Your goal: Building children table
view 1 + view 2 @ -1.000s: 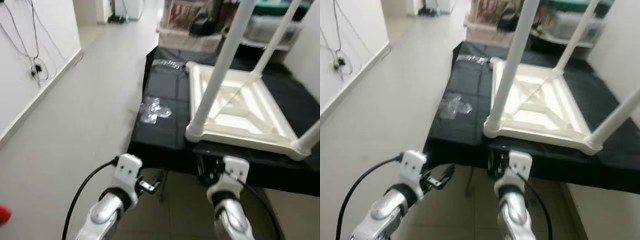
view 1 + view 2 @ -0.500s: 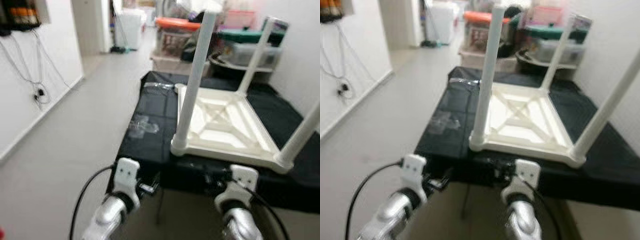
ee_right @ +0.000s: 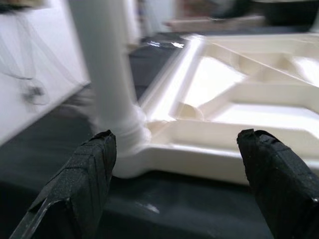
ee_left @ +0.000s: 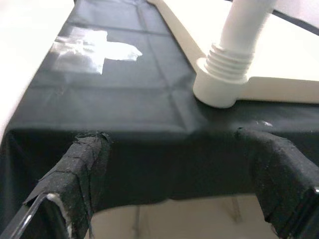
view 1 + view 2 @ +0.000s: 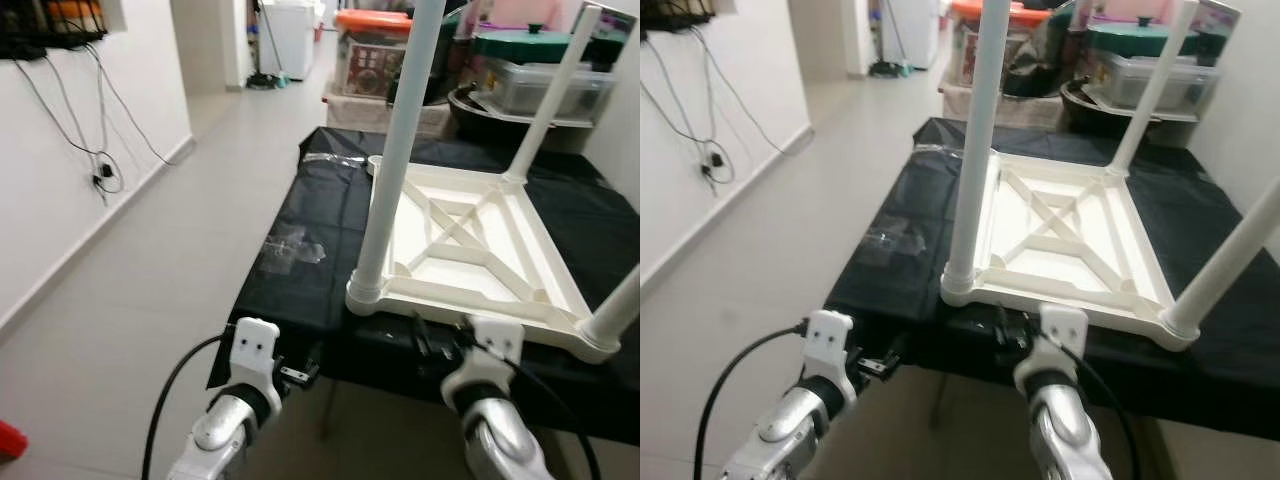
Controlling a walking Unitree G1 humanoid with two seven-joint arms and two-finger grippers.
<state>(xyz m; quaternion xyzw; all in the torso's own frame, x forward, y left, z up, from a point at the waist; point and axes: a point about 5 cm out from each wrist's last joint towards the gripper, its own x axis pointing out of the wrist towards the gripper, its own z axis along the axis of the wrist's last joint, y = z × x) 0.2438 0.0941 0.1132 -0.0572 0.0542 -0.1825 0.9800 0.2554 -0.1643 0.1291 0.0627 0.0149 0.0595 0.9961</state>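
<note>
A white plastic children's table (image 5: 470, 262) lies upside down on a black-covered work table (image 5: 310, 290). White legs stand up from its near-left corner (image 5: 395, 160), far-right corner (image 5: 555, 85) and near-right corner (image 5: 620, 315). The far-left corner shows a bare round socket (image 5: 375, 160). My left gripper (image 5: 300, 372) is open, low in front of the black table's near edge, left of the near-left leg (image 4: 234, 55). My right gripper (image 5: 432, 345) is open too, at the near edge, facing the rim beside that leg (image 3: 107, 74). Neither holds anything.
Pieces of clear tape are stuck on the black cloth left of the white table. A white wall with hanging cables (image 5: 100, 170) runs along the left. Storage boxes (image 5: 375, 50) stand at the far end. A red thing (image 5: 8, 440) lies on the floor.
The whole picture has shifted and sharpened, so the camera moved. Both grippers stay open and low before the near edge; nothing was taken hold of.
</note>
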